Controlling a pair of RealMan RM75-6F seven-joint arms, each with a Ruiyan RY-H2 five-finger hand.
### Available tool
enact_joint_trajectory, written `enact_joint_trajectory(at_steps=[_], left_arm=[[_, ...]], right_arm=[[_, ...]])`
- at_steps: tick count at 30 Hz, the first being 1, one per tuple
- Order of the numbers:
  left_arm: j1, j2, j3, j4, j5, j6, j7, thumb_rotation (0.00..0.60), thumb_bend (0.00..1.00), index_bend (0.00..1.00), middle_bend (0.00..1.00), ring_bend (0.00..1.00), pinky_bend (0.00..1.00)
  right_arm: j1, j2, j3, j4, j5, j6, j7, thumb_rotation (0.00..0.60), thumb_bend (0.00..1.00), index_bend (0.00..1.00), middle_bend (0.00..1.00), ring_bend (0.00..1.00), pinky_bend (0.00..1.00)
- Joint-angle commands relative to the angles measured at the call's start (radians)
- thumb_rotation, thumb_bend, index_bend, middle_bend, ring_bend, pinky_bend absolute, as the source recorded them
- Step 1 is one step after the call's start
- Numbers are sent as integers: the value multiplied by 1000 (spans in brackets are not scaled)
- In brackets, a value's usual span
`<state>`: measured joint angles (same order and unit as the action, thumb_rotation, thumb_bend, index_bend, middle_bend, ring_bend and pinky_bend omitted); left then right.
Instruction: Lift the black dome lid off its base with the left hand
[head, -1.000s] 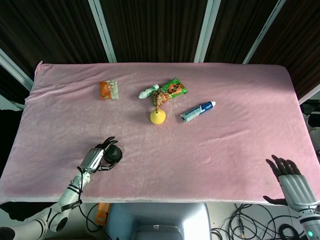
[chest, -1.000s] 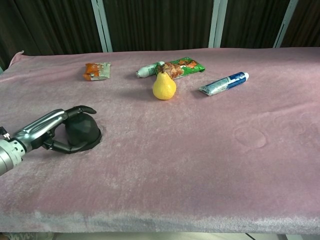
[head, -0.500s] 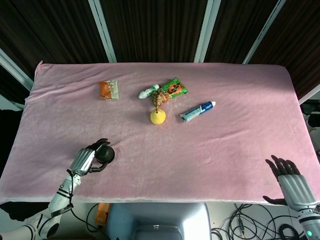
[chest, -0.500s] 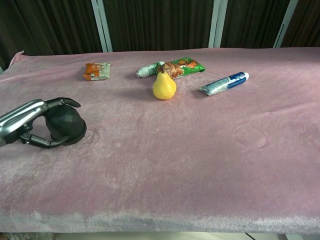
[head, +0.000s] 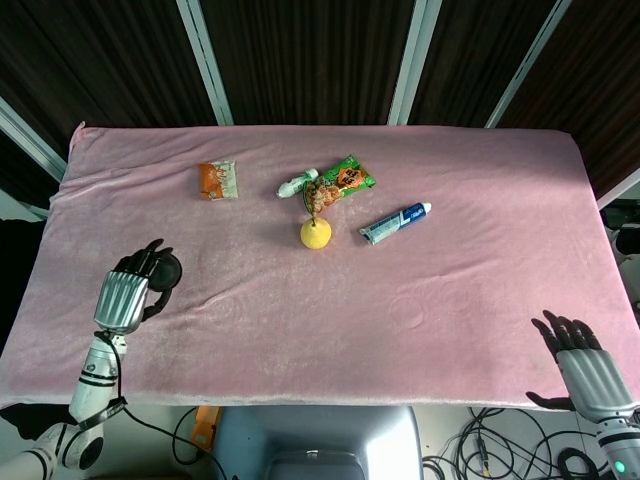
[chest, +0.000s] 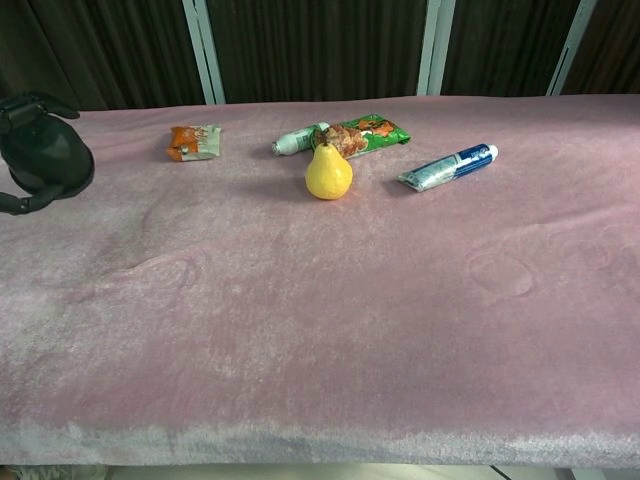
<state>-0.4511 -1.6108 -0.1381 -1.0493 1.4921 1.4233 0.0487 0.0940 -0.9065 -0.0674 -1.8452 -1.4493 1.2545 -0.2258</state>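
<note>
The black dome lid (head: 166, 270) is up off the pink cloth near the table's left edge, and my left hand (head: 127, 295) grips it with fingers curled round it. In the chest view the lid (chest: 46, 156) hangs at the far left, well above the cloth, with dark fingers (chest: 24, 103) over its top. No separate base shows under it; only a faint round dent (chest: 166, 270) marks the cloth. My right hand (head: 585, 366) hovers off the table's near right corner, fingers spread and holding nothing.
A yellow pear (head: 316, 233) stands mid-table. Behind it lie a green snack bag (head: 341, 180) and a small white tube (head: 295, 184). A blue-and-white toothpaste tube (head: 395, 222) is to the right, and an orange packet (head: 218, 179) sits at the back left.
My left hand has carried the lid leftward and upward, from the near-left cloth to well above the table's left edge. The right hand has not moved.
</note>
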Motion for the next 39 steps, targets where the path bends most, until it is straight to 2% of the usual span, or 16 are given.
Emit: enact_joint_trajectory(at_steps=[1,2,7,9,12,16,19,21,24,26,27,29,30,33,36,39], left_arm=[[18,66,-20,-108,-55,-67,-182,600,430,491,454,540,685],[18,80,-8,-137,-52,-91,-227,600,430,500,467,550,685],[-17,178,93,-293,32,-259,-607,600,432,530,503,574,695],[-38,197,124,-310,76,-294,-708,600,432,531,512,581,702],[-58,189,160,-305,135,-305,-783,600,433,532,524,589,707],[-77,175,187,-299,179,-306,-819,600,434,533,529,594,708],[-78,172,176,-285,170,-290,-802,600,433,532,530,594,708],[-67,167,153,-266,145,-266,-736,600,432,531,530,594,707],[-31,131,87,-205,72,-191,-487,600,432,531,530,594,706],[-3,80,33,-139,19,-112,-255,600,432,531,530,594,704],[8,38,-6,-70,-7,-44,-82,600,431,531,532,596,703],[13,-18,-43,9,-25,27,60,600,430,532,544,607,703],[13,-38,-52,33,-32,39,64,600,430,532,553,614,703],[15,-41,-54,27,-47,15,-37,600,432,533,560,620,702],[14,-32,-36,13,-44,-22,-115,600,431,534,561,621,702],[11,-12,1,-49,-27,-83,-262,600,431,534,562,622,702]], right_arm=[[2,-1,0,0,3,-4,-3,600,101,0,0,0,176],[3,-1,0,-1,4,-6,-4,600,101,0,0,0,176],[7,-2,1,-3,14,-15,-11,600,101,0,0,0,176],[8,-1,2,-4,16,-15,-11,600,101,0,0,0,176],[5,-1,1,-3,13,-10,-10,600,101,0,0,0,176],[5,0,-1,-2,9,-10,-8,600,101,0,0,0,176],[5,1,-3,-2,6,-9,-6,600,101,0,0,0,176],[4,1,-3,-1,4,-7,-4,600,101,0,0,0,176],[4,2,-3,-1,2,-6,-2,600,101,0,0,0,176],[3,2,-4,-1,1,-5,-1,600,101,0,0,0,176],[4,2,-4,-1,1,-6,-1,600,101,0,0,0,176],[4,2,-5,-1,0,-8,-2,600,101,0,0,0,176],[5,1,-4,-1,2,-8,-2,600,101,0,0,0,176],[7,0,-3,0,6,-12,-5,600,101,0,0,0,176],[9,-1,-2,-1,11,-16,-9,600,101,0,0,0,176],[10,-2,-2,-3,13,-18,-12,600,101,0,0,0,176]])
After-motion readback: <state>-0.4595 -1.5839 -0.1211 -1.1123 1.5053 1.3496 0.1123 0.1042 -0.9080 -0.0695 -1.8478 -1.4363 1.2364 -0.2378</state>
